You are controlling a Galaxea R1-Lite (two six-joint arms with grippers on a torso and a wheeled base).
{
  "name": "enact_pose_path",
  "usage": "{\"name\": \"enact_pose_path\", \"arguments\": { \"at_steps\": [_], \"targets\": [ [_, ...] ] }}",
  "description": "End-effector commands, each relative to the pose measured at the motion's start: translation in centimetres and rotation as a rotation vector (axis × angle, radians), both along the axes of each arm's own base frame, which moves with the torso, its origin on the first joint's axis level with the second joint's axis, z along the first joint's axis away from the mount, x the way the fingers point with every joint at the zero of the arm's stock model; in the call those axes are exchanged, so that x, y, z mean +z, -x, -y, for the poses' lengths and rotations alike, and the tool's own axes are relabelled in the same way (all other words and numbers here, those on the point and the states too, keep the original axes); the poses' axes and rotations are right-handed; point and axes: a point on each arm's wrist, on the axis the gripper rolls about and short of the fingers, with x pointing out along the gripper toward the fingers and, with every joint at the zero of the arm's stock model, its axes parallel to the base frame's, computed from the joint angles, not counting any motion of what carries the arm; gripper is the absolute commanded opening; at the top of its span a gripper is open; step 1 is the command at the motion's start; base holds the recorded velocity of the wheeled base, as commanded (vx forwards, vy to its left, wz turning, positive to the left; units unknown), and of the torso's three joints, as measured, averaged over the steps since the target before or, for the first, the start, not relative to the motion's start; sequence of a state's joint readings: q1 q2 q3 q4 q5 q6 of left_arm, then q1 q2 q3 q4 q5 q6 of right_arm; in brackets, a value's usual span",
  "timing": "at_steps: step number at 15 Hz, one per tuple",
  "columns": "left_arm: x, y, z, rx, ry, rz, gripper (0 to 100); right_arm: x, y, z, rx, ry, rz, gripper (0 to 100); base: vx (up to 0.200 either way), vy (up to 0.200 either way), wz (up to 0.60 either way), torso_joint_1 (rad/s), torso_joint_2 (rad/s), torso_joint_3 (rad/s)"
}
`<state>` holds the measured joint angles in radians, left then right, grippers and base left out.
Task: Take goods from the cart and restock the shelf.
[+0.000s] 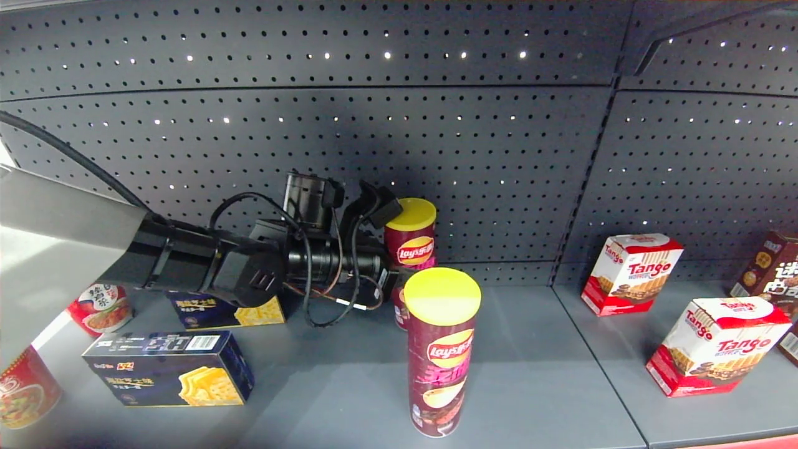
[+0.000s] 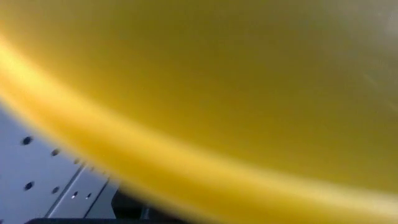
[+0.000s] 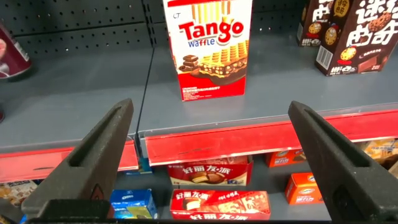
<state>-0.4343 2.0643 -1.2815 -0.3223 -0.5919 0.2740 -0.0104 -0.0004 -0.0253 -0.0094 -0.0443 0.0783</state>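
Observation:
Two maroon chips cans with yellow lids stand upright on the grey shelf (image 1: pixel 536 374). The front chips can (image 1: pixel 441 349) stands free near the shelf's front edge. The rear chips can (image 1: pixel 411 240) stands close to the pegboard, and my left gripper (image 1: pixel 391 280) comes in from the left at its lower body, partly hidden by the front can. Its yellow lid (image 2: pixel 236 81) sits very close to the left wrist camera. My right gripper (image 3: pixel 211 109) is open and empty, held in front of the shelf edge, facing a red-and-white Tango waffle box (image 3: pixel 208 50).
Two dark blue cracker boxes (image 1: pixel 168 368) (image 1: pixel 224 312) and two red noodle cups (image 1: pixel 100 305) (image 1: pixel 25 386) lie left. Tango boxes (image 1: pixel 629 271) (image 1: pixel 717 346) and a brown cookie box (image 1: pixel 770 268) stand right. A red price strip (image 3: pixel 249 140) edges the shelf; more boxes (image 3: pixel 208 177) sit below.

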Motion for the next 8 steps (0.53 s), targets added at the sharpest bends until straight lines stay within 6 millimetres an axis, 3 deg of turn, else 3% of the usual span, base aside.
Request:
{"name": "enact_pose_path", "arguments": {
  "at_steps": [1,4,5,8],
  "targets": [
    [-0.72,-0.27,0.46,-0.007,-0.007,-0.012,0,-0.02,-0.01,0.0,-0.001,0.0,-0.001,100,0.0,0.0,0.0,0.0,0.0,0.0],
    [-0.87,-0.35,0.5,-0.007,-0.008,-0.014,0,0.02,0.0,0.0,-0.001,0.0,0.0,100,0.0,0.0,0.0,0.0,0.0,0.0],
    [-1.06,-0.41,0.53,-0.007,-0.01,-0.019,100,0.02,0.0,0.0,-0.001,0.0,0.0,100,0.0,0.0,0.0,0.0,0.0,0.0],
    [-1.24,-0.51,0.5,-0.001,-0.014,-0.019,100,-0.02,-0.01,0.0,-0.001,0.0,-0.001,100,0.0,0.0,0.0,0.0,0.0,0.0]
  ]
}}
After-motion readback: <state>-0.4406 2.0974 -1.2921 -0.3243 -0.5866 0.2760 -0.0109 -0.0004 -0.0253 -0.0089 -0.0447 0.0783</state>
